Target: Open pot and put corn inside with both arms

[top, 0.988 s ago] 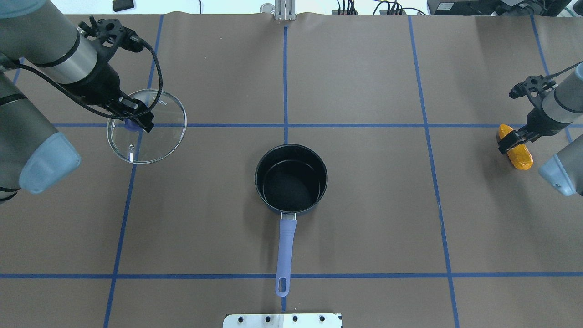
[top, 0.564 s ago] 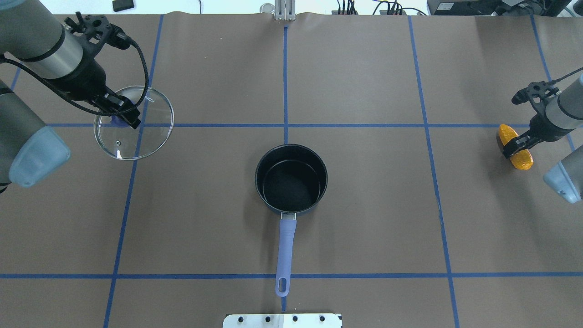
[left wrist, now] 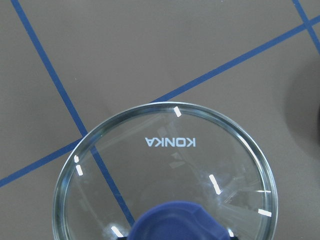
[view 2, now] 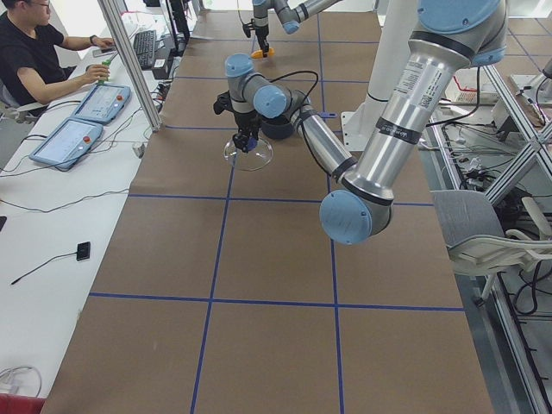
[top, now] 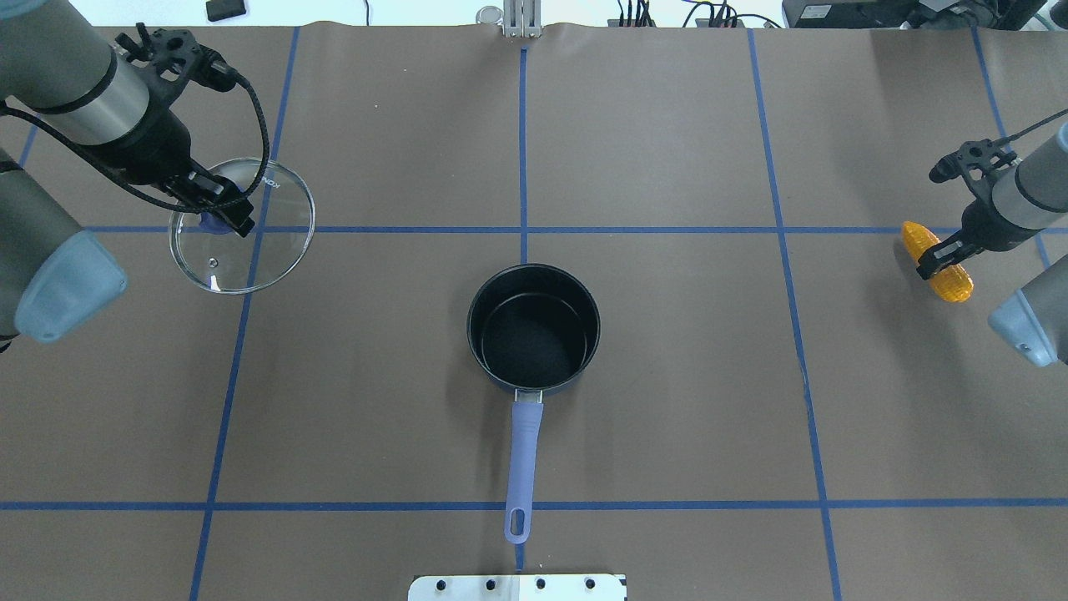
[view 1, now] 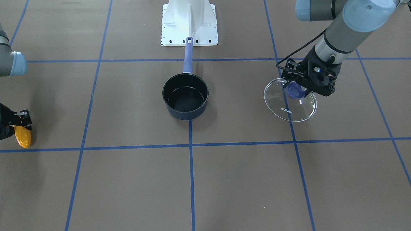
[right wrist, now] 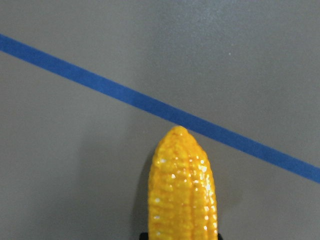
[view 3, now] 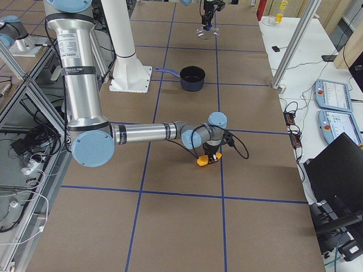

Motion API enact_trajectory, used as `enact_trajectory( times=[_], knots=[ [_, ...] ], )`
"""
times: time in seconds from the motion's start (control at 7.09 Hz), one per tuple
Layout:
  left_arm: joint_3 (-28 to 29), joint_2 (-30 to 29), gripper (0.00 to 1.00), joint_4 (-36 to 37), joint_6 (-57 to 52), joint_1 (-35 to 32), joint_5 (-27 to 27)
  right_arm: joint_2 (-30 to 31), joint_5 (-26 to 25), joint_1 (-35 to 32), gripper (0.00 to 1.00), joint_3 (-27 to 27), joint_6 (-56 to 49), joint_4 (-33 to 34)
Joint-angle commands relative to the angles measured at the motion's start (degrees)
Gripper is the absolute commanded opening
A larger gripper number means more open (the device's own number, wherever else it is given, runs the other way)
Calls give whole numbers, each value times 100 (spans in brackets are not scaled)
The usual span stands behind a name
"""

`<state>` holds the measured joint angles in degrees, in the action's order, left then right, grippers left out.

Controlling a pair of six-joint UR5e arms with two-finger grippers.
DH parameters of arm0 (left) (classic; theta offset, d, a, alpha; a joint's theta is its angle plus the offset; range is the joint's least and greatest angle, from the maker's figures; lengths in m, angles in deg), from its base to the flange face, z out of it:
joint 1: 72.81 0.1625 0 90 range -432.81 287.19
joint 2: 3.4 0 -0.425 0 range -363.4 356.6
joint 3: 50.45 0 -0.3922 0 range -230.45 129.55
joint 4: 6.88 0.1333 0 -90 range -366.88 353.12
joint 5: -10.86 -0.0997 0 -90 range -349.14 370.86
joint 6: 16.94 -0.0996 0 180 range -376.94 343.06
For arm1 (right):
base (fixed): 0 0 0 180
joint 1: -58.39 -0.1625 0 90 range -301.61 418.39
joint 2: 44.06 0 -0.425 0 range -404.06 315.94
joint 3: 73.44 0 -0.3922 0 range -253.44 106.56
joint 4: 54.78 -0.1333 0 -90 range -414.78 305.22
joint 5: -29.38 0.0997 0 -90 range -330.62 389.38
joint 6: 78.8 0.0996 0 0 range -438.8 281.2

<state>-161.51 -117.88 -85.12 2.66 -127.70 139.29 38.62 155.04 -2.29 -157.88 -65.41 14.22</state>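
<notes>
The pot (top: 533,327) stands open and empty at the table's middle, its purple-blue handle (top: 524,451) pointing toward the robot; it also shows in the front view (view 1: 185,96). My left gripper (top: 221,219) is shut on the purple knob (view 1: 293,90) of the clear glass lid (top: 250,259), far left of the pot and well above the table; the wrist view shows the lid (left wrist: 170,165). My right gripper (top: 939,255) is shut on the corn (top: 951,284) at the far right, just above the table. The corn also shows in the front view (view 1: 22,136) and the wrist view (right wrist: 182,185).
The robot's white base plate (top: 517,587) lies at the near edge behind the pot handle. Blue tape lines (top: 523,142) divide the brown table. An operator (view 2: 34,52) sits at a side desk beyond the table's far edge.
The left gripper carried the lid further left, away from the pot, then nearly stopped. The right gripper with the corn shifted slightly left and up in the overhead view.
</notes>
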Motion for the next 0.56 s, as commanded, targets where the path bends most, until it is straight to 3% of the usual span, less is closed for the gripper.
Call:
enact_trajectory(
  times=[0.0,0.28,0.42],
  knots=[
    [-47,171,59,-42,-9,-4,7,-251,178,3,19,-292,50,226],
    [-47,408,58,-60,-428,-57,15,-716,293,151,19,-983,599,1198],
    [-21,532,58,-60,-640,-161,15,-1058,267,527,19,-1388,1283,1612]
  ],
)
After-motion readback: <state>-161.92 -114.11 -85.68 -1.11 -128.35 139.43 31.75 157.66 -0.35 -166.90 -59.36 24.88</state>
